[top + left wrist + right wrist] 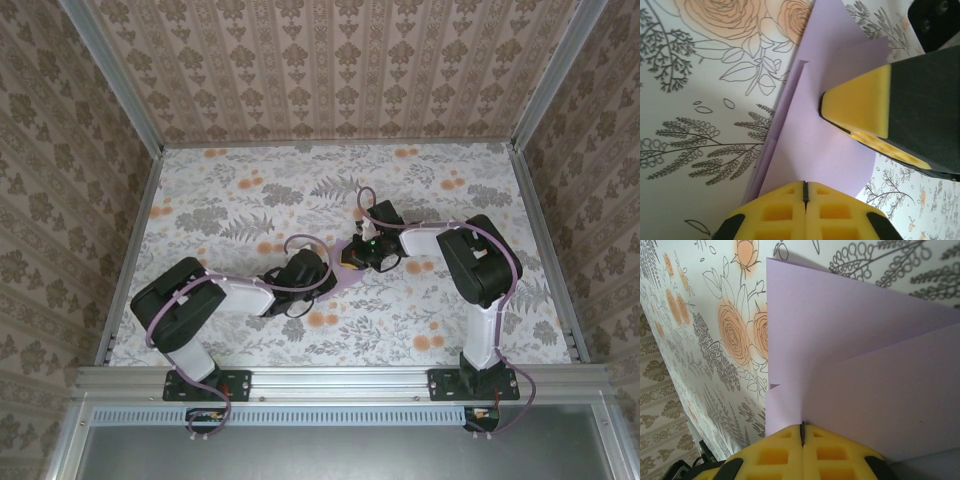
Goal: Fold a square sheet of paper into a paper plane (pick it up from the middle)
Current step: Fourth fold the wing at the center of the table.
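The left arm (215,295) reaches in from the left over the flowered tablecloth (230,195) toward the middle of the table. The left gripper (805,197) has its yellow fingers pressed together with only a thin seam between them. Its tips sit at the near edge of the lilac paper (817,150), and I cannot tell whether any paper is caught between them.

The paper lies on the cloth at the centre, between the two grippers. It is partly folded, with flaps lying over one another and a straight crease along its left side.

The right gripper (802,437) is closed in the same way. Its tips rest on the paper where one flap overlaps another. In the left wrist view one of its yellow fingers (860,102) touches the paper's upper part. The right arm (480,290) bends in from the right.
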{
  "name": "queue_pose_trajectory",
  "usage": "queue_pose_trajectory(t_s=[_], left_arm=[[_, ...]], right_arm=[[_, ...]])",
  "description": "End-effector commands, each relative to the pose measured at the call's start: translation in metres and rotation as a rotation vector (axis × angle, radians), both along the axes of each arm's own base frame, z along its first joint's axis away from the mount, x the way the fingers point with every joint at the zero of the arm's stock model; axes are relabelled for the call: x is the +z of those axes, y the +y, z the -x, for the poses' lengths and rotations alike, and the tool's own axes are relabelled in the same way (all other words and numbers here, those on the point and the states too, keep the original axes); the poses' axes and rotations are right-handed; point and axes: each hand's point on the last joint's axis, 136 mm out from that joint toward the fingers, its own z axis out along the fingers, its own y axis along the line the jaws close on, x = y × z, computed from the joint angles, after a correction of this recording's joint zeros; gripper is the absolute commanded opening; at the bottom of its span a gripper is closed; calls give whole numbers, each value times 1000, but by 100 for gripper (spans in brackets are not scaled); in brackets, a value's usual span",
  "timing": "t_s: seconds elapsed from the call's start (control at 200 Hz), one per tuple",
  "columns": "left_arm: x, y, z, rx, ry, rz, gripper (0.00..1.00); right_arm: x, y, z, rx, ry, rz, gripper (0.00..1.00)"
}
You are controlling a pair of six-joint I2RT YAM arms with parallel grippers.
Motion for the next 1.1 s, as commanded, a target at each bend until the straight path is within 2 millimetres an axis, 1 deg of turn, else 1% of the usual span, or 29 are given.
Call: queue_pose_trajectory(t_s=[0.0, 0.115, 0.18, 0.27, 0.315, 0.36, 0.445, 0.51, 0.57, 0.615, 0.73, 0.815, 0.905, 1.0, 1.06, 1.1], left_arm=[[-15, 7, 9, 27, 64, 6, 0], [-31, 17, 23, 47, 128, -10, 0], [-36, 22, 29, 52, 153, -22, 0], [-42, 28, 36, 53, 182, -42, 0], [-44, 30, 37, 55, 193, -55, 0], [-46, 31, 39, 53, 205, -68, 0], [-49, 34, 42, 47, 223, -97, 0], [-50, 35, 44, 37, 229, -109, 0], [-52, 35, 44, 34, 233, -113, 0], [-53, 35, 45, 33, 237, -116, 0], [-54, 35, 45, 30, 238, -115, 0], [-55, 35, 45, 29, 241, -118, 0], [-57, 36, 46, 31, 248, -123, 0], [-59, 39, 48, 37, 264, -135, 0], [-62, 42, 50, 44, 279, -143, 0], [-64, 45, 52, 49, 289, -149, 0]], right_arm=[[-69, -43, 39, -51, 192, 243, 0], [-70, -44, 38, -53, 191, 245, 0], [-69, -44, 38, -54, 188, 240, 0], [-61, -41, 31, -51, 158, 210, 0], [-52, -37, 25, -44, 128, 180, 0], [-38, -31, 17, -30, 83, 142, 0], [-4, -15, 3, 21, -17, 63, 0], [17, -6, 0, 67, -81, 25, 0], [26, 1, 4, 112, -115, 13, 0], [25, 5, 9, 134, -111, 11, 0], [13, 11, 22, 155, -72, -1, 0], [8, 18, 30, 175, -60, -12, 0], [3, 22, 33, 195, -49, -2, 0], [-4, 16, 29, 186, -42, 34, 0], [-9, 6, 23, 167, -35, 56, 0], [-12, -3, 15, 139, -32, 68, 0]])
